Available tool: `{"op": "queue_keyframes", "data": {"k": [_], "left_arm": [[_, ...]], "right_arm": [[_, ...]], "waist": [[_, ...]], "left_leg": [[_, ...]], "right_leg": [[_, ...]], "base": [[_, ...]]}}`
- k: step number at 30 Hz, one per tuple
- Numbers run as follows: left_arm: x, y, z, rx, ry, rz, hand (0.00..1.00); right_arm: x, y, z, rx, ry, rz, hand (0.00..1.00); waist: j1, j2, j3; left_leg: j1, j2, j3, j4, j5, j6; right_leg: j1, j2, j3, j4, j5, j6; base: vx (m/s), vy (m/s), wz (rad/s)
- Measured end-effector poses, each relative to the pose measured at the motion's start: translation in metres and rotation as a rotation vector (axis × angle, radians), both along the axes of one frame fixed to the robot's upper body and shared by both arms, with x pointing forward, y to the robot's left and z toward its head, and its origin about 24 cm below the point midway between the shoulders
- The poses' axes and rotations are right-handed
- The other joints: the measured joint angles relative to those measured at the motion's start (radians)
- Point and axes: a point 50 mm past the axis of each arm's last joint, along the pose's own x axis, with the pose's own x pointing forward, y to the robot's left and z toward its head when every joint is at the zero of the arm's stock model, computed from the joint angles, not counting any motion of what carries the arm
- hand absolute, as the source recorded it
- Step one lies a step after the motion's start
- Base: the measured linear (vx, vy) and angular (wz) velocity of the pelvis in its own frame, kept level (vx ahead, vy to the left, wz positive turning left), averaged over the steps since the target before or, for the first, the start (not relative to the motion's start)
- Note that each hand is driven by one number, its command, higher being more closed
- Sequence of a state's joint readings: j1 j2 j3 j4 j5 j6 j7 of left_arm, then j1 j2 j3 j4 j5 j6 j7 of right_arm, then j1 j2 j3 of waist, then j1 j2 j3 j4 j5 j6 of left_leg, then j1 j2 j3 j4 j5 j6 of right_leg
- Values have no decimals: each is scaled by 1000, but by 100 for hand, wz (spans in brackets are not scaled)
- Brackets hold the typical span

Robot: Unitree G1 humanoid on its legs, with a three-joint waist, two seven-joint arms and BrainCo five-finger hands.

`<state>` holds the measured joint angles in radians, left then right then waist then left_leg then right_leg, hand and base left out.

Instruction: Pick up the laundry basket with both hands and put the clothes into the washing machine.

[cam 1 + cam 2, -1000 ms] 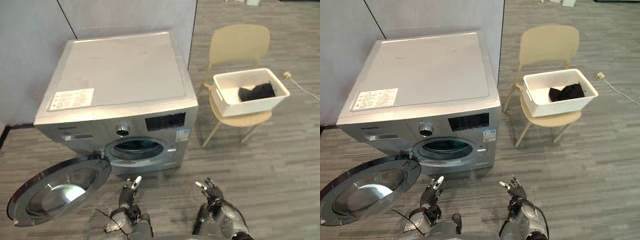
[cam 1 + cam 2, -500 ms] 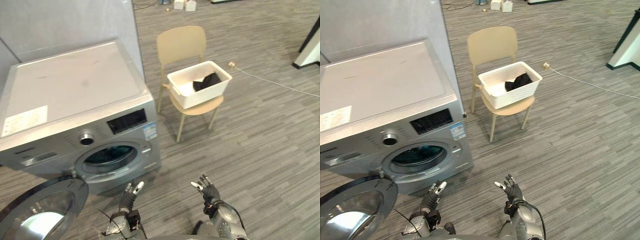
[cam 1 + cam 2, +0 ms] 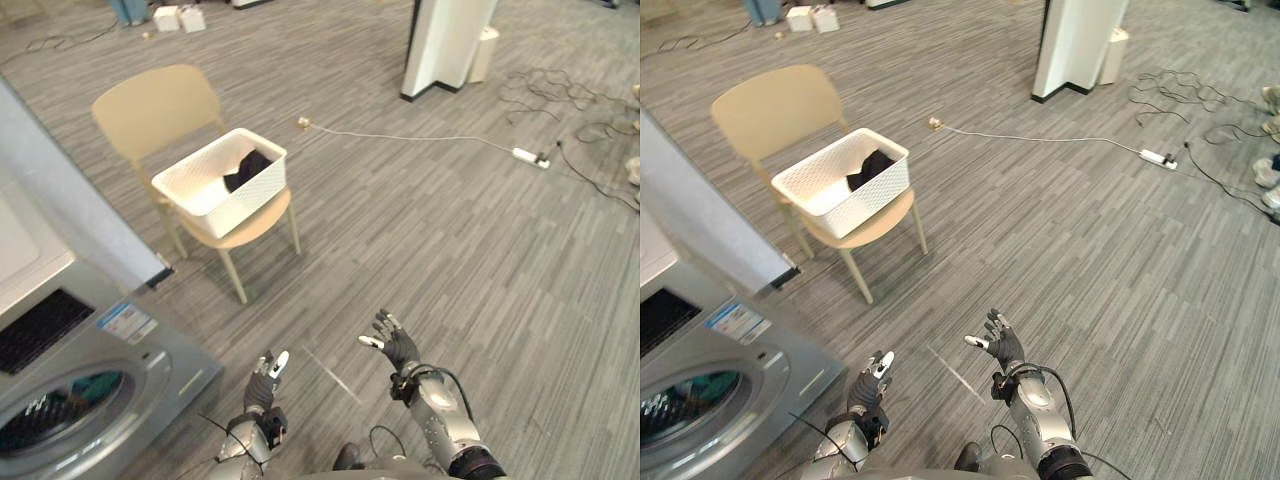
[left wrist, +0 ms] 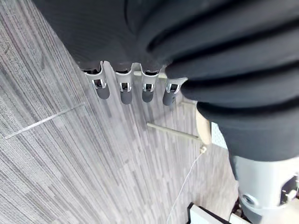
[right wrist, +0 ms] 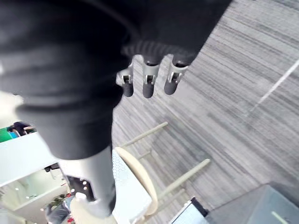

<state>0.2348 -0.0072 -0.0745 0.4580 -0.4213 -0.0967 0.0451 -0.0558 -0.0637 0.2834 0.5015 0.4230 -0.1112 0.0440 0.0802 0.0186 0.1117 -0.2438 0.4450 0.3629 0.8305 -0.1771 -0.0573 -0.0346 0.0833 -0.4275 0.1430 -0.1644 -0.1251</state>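
The laundry basket point(image 3: 220, 183) of dark clothes point(image 3: 246, 168) sits on a chair point(image 3: 150, 105) near the washing machine point(image 3: 70, 390), well apart from the left robot hand point(image 3: 268, 372) and right robot hand point(image 3: 392, 343), both wide and empty, so this looks like the approach, with closing in to grip both ends next.

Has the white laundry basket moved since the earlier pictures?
No: the white plastic laundry basket still sits on the beige chair; only the camera turned.

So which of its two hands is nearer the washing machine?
The left hand, close beside the washing machine; the right hand is farther off.
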Motion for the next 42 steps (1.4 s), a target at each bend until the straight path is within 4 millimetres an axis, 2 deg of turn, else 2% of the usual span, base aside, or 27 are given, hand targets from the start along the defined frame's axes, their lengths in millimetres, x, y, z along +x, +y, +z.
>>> {"op": "queue_keyframes", "data": {"k": [2,3,4,6,7,8,10,12,13,14,15,17,18,20,21,22,23,24,25,26,28,31,32,35,38,40,42], "left_arm": [[1,1,5,2,-26,8,0],[1,2,7,3,-37,13,0],[2,3,8,3,-42,13,0],[2,1,9,-4,-43,14,0],[2,0,8,-7,-43,15,0],[0,0,7,-8,-36,18,0],[-2,2,6,-25,-29,39,0],[2,3,8,-37,-38,53,0],[2,7,8,-31,-38,68,0],[2,11,8,-16,-38,68,0],[5,13,11,2,-47,44,0],[10,14,20,27,-84,15,0],[12,15,26,34,-116,13,0],[16,17,30,42,-140,13,0],[18,15,31,39,-148,7,0],[18,13,30,37,-144,-3,0],[19,7,29,29,-138,-30,0],[19,6,27,28,-129,-35,0],[18,3,22,33,-106,-56,0],[13,0,14,30,-60,-56,0],[4,-6,12,9,-41,-33,0],[5,-6,12,-17,-44,21,0],[8,-4,13,-15,-54,35,0],[2,4,10,-5,-34,63,0],[2,3,10,13,-37,46,0],[0,6,9,22,-30,46,0],[3,16,8,35,-29,70,0]], "right_arm": [[13,17,13,16,-51,57,0],[25,30,27,34,-104,93,0],[29,35,33,40,-124,108,0],[41,52,51,57,-195,159,0],[42,55,53,60,-207,167,0],[42,60,56,77,-212,175,0],[40,68,57,104,-207,176,0],[38,73,57,111,-207,188,0],[38,76,57,116,-207,193,0],[37,77,58,124,-209,189,0],[37,72,59,134,-218,164,0],[33,59,68,175,-261,98,0],[31,55,77,202,-300,76,0],[29,52,88,223,-351,67,0],[29,50,95,231,-380,62,0],[28,48,96,231,-386,54,0],[27,44,97,238,-391,30,0],[28,42,98,235,-393,14,0],[30,37,97,194,-391,-33,0],[31,30,96,144,-395,-62,0],[34,22,100,59,-432,-87,0],[40,0,121,-64,-536,-199,0],[43,-17,129,-127,-575,-270,0],[56,-42,151,-245,-661,-397,0],[69,-64,174,-362,-736,-495,0],[78,-72,182,-429,-750,-517,0],[92,-70,189,-454,-736,-533,0]], "waist": [[21,13,18],[24,17,38],[29,16,42],[71,23,48],[74,27,51],[78,30,50],[85,15,44],[101,14,42],[99,15,42],[93,18,43],[85,21,44],[65,22,45],[66,27,43],[69,17,30],[63,19,26],[54,21,17],[35,8,-2],[37,3,-3],[48,-28,-15],[45,-6,-29],[46,36,-57],[43,49,-54],[45,41,-47],[49,-3,-29],[63,8,-28],[86,21,-29],[92,-25,-10]], "left_leg": [[-45,-83,62,-54,-29,28],[-82,-151,99,-111,-42,50],[-98,-178,111,-143,-42,50],[-133,-260,146,-297,-35,52],[-134,-271,158,-333,-31,51],[-122,-285,171,-379,1,117],[-80,-291,188,-376,-36,193],[-50,-282,187,-358,-83,198],[-27,-275,178,-357,-100,187],[3,-272,138,-356,-110,177],[34,-285,74,-359,-117,174],[88,-317,-21,-379,-117,172],[127,-337,-67,-407,-122,161],[157,-366,-147,-431,-132,141],[159,-372,-210,-433,-141,127],[150,-375,-246,-436,-140,122],[138,-389,-311,-441,-139,94],[140,-397,-333,-444,-139,81],[147,-420,-379,-441,-149,58],[151,-404,-439,-428,-162,32],[152,-338,-474,-444,-148,-14],[99,-259,-473,-355,-115,-71],[55,-211,-405,-242,-90,-35],[-22,-168,-183,-172,-78,-6],[-77,-211,-66,-308,-72,1],[-77,-241,-59,-421,48,48],[-65,-288,-50,-430,64,67]], "right_leg": [[21,19,45,-30,1,-1],[40,24,58,-49,1,-1],[43,23,65,-55,0,0],[60,26,100,-61,-10,17],[71,28,103,-61,-14,24],[99,32,110,-62,-29,47],[137,24,138,-74,-33,76],[112,11,146,59,-62,141],[53,-3,130,233,-74,196],[-41,-45,97,491,-35,309],[-111,-88,81,706,-26,331],[-151,-145,82,835,-52,324],[-167,-182,98,817,-78,298],[-199,-236,128,708,-116,228],[-232,-247,194,607,-129,202],[-246,-249,231,539,-127,204],[-240,-261,283,370,-95,222],[-237,-272,311,299,-59,232],[-234,-301,355,196,59,239],[-209,-303,314,205,61,261],[-157,-257,230,176,38,228],[-60,-191,95,119,11,183],[13,-158,39,73,2,167],[89,-173,-19,9,-2,157],[87,-204,-51,-6,2,165],[93,-212,-49,-11,2,190],[113,-247,-52,-52,16,213]], "base": [[200,-25,-55],[216,17,-28],[228,26,-29],[261,50,-46],[354,70,-35],[272,49,-10],[399,88,-8],[388,122,-12],[371,126,17],[444,102,75],[370,27,112],[457,-69,173],[389,-76,165],[333,-170,137],[359,-248,145],[269,-256,177],[217,-208,149],[297,-300,166],[315,-391,138],[376,-476,135],[286,-375,97],[174,-343,104],[158,-365,104],[98,-195,73],[80,72,34],[143,164,8],[182,161,22]]}}
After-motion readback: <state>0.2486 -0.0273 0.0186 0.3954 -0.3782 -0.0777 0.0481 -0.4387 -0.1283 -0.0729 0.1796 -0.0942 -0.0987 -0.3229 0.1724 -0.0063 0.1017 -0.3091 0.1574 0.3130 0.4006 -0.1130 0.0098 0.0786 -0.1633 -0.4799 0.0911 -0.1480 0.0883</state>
